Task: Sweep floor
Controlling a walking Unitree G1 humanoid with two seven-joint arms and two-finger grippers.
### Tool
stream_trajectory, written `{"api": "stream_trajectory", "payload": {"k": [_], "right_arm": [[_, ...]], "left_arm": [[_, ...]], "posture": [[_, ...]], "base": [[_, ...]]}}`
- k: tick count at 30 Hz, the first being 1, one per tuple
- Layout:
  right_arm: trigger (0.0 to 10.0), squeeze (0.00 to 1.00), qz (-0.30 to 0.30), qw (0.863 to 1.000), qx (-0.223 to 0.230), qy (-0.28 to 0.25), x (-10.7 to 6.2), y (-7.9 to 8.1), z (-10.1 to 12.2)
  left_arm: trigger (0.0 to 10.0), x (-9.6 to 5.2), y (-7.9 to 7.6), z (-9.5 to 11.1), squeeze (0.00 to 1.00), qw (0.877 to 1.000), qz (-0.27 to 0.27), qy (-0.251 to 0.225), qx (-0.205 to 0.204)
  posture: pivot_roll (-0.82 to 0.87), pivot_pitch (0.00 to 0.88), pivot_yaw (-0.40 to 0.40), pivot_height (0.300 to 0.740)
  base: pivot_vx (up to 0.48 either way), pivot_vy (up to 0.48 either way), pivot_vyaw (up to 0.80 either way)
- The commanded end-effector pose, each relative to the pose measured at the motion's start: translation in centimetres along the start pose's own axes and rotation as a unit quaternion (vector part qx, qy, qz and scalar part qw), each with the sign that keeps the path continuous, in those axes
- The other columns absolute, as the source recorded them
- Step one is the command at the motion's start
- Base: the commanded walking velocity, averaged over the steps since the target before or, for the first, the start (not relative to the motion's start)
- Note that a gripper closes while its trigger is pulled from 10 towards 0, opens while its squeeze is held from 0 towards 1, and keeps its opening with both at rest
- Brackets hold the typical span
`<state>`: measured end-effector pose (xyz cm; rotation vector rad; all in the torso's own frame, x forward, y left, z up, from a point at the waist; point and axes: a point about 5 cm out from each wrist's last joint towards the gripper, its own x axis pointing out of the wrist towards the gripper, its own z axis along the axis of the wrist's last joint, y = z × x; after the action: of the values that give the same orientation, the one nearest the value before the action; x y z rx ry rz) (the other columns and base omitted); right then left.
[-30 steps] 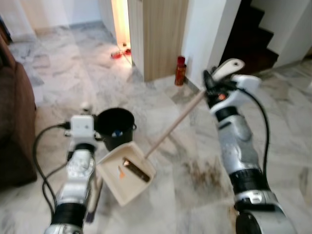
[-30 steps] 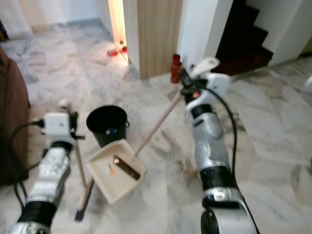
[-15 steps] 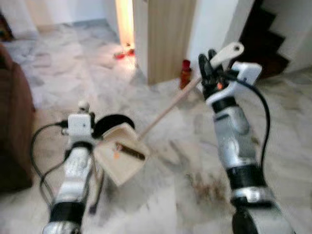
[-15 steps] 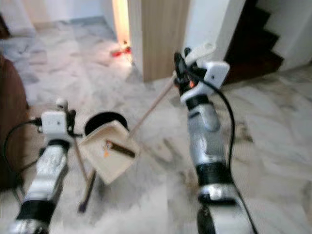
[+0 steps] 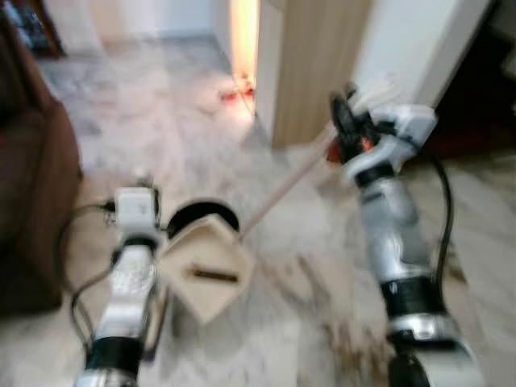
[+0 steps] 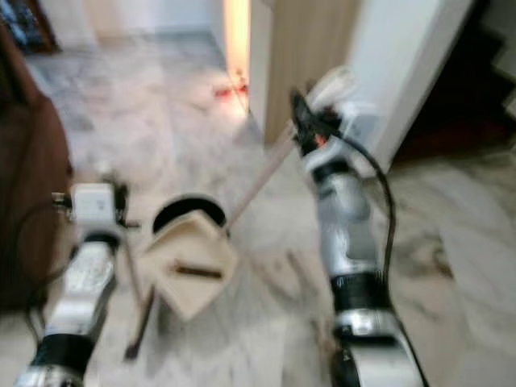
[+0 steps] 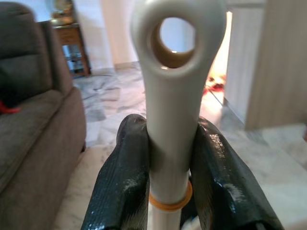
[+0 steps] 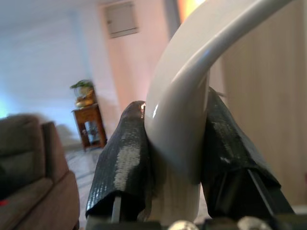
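Reaching forward and raised, the right claw (image 5: 345, 129) clamps the dustpan (image 5: 208, 267) handle; the lower left claw (image 7: 165, 158) grips the broom (image 7: 173, 96) handle upright.

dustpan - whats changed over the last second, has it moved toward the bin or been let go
The dustpan has risen off the floor and now hangs tilted at the rim of the black bin, partly covering its mouth. A dark piece of debris stays inside. The right gripper stays clamped on the dustpan's handle, the left gripper on the broom handle. The camera has also shifted.
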<state>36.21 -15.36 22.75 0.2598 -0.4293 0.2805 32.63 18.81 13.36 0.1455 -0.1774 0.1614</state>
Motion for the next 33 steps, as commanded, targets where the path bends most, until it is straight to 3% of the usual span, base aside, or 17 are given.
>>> {"api": "stream_trajectory", "payload": {"k": [1, 5, 28, 33], "right_arm": [[10.0, 0.00, 0.029, 0.999, 0.018, -0.031, 0.97, 1.87, 1.05], [10.0, 0.00, 0.030, 0.999, 0.019, -0.029, 0.97, 1.88, 1.03], [10.0, 0.00, 0.002, 1.000, 0.025, -0.009, 1.11, 1.46, 0.53], [10.0, 0.00, -0.007, 1.000, 0.021, -0.007, 1.19, 1.28, 0.58]], "left_arm": [[10.0, 0.21, 0.86, 1.05, 0.00, 0.999, 0.013, -0.028, 0.007], [10.0, 0.22, 0.88, 1.07, 0.00, 0.999, 0.015, -0.029, 0.007], [10.0, 0.19, 0.83, 1.08, 0.00, 0.999, 0.014, -0.028, 0.007], [10.0, 0.16, 0.87, 1.04, 0.00, 0.999, 0.016, -0.028, 0.008]], "posture": [[0.01, 0.000, -0.047, 0.740], [0.01, 0.000, -0.048, 0.740], [0.01, 0.000, -0.050, 0.740], [0.01, 0.000, -0.051, 0.740]], "base": [[0.000, 0.000, 0.80], [0.000, 0.000, 0.80], [0.000, 0.000, 0.00], [0.281, 0.000, 0.00]]}}
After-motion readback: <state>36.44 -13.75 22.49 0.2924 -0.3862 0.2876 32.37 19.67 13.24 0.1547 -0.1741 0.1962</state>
